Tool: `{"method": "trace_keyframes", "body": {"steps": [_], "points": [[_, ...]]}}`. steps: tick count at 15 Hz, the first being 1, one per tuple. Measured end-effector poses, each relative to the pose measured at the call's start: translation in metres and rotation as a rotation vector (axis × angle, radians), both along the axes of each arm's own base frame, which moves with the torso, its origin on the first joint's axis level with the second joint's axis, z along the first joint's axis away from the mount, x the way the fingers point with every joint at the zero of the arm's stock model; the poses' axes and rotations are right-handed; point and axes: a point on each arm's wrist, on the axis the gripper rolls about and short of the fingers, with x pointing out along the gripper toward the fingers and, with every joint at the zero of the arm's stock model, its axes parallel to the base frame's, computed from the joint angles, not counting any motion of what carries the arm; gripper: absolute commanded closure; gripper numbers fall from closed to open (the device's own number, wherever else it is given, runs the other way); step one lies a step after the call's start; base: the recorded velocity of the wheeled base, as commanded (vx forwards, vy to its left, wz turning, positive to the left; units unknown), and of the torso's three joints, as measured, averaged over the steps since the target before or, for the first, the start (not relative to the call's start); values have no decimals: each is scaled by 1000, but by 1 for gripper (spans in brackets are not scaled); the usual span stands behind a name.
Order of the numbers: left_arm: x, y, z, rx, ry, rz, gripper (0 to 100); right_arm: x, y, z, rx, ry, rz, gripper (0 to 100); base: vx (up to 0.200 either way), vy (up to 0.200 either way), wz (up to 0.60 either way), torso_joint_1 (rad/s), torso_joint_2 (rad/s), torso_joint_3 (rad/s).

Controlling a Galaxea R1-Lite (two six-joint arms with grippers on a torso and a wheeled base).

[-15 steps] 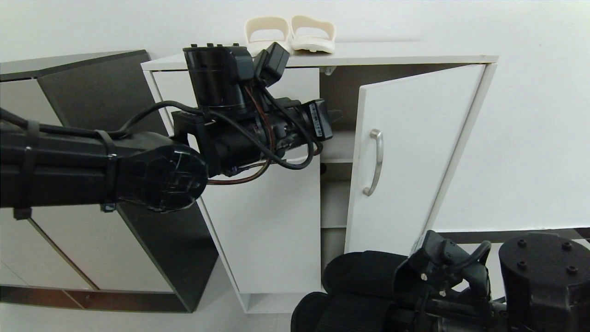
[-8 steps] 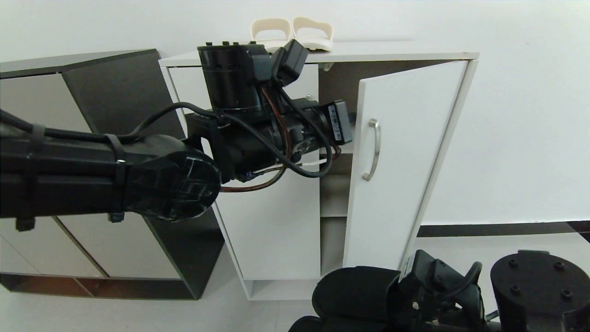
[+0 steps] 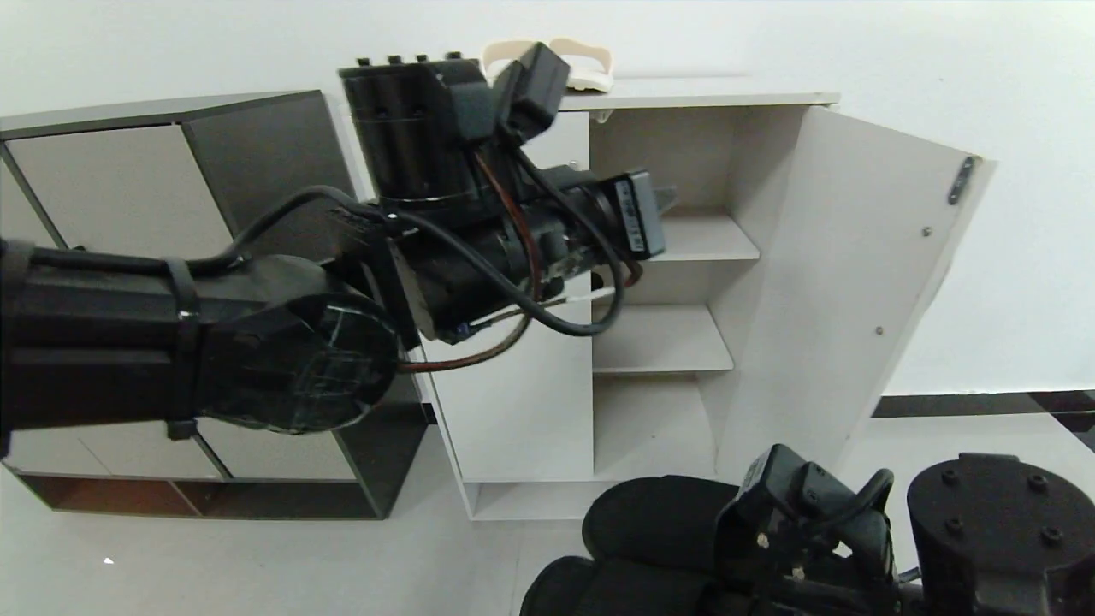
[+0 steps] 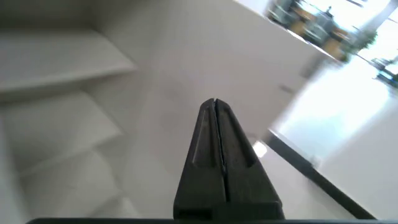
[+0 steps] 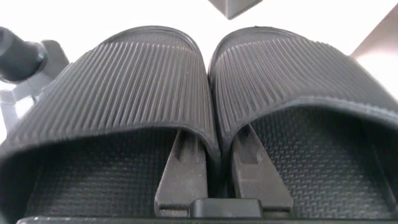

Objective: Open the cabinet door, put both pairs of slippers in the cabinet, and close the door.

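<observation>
The cabinet door (image 3: pixel 847 282) stands swung wide to the right, with its inner face toward my head camera and its handle hidden on the far side. The right half of the white cabinet (image 3: pixel 710 92) lies open, with bare shelves (image 3: pixel 663 338) stacked inside. The cream slippers (image 3: pixel 592 70) sit on top of it against the wall, and my left wrist covers most of the left one.

I hold the black slippers (image 3: pixel 650 522) low in front of the cabinet, near the foot of the open door. My right gripper (image 5: pixel 216 134) has one finger inside each slipper and pinches their two inner walls together. In the head view the slippers hide those fingers.

A dark cabinet (image 3: pixel 248 145) stands just to the left of the white one, and my left arm crosses in front of both. It reaches up and forward across the closed left door, ending at the edge of the opening near the upper shelf. My left gripper (image 4: pixel 214 109) has its fingers pressed flat together with nothing between them. My right arm is folded low, and the frame cuts it off.
</observation>
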Motion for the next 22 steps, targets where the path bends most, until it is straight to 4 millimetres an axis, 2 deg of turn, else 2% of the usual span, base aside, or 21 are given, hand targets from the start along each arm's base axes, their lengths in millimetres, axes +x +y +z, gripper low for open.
{"method": "trace_keyframes", "body": {"steps": [2,4,6,8,10,11,12,14,16,17,18,21,22], "points": [[2,39,13,-12,-20,119,100,18,-6,5,-5,-37,-185,100,0,0,0,0,0,0],[-28,84,30,3,-11,196,100,36,-4,15,40,-58,-404,100,0,0,0,0,0,0],[-83,134,39,56,28,276,100,55,5,21,80,-79,-583,100,0,0,0,0,0,0],[-150,181,33,107,56,399,100,74,12,18,71,-102,-708,100,0,0,0,0,0,0],[-216,218,4,163,43,583,100,84,16,12,48,-100,-737,100,0,0,0,0,0,0],[-240,230,-22,216,51,690,100,86,16,9,38,-97,-739,100,0,0,0,0,0,0],[-260,239,-53,276,62,808,100,86,17,6,26,-93,-739,100,0,0,0,0,0,0],[-285,247,-110,365,88,999,100,86,18,2,18,-89,-735,100,0,0,0,0,0,0],[-300,248,-157,400,101,1134,100,86,19,2,19,-92,-732,100,0,0,0,0,0,0],[-301,246,-177,412,109,1127,100,86,20,1,18,-93,-728,100,0,0,0,0,0,0],[-300,244,-192,394,81,1077,100,87,20,1,18,-93,-731,100,0,0,0,0,0,0],[-296,237,-208,314,-49,826,100,83,24,-1,12,-89,-712,100,0,0,0,0,0,0],[-296,236,-212,318,-47,811,100,82,25,-1,16,-91,-707,100,0,0,0,0,0,0]]}}
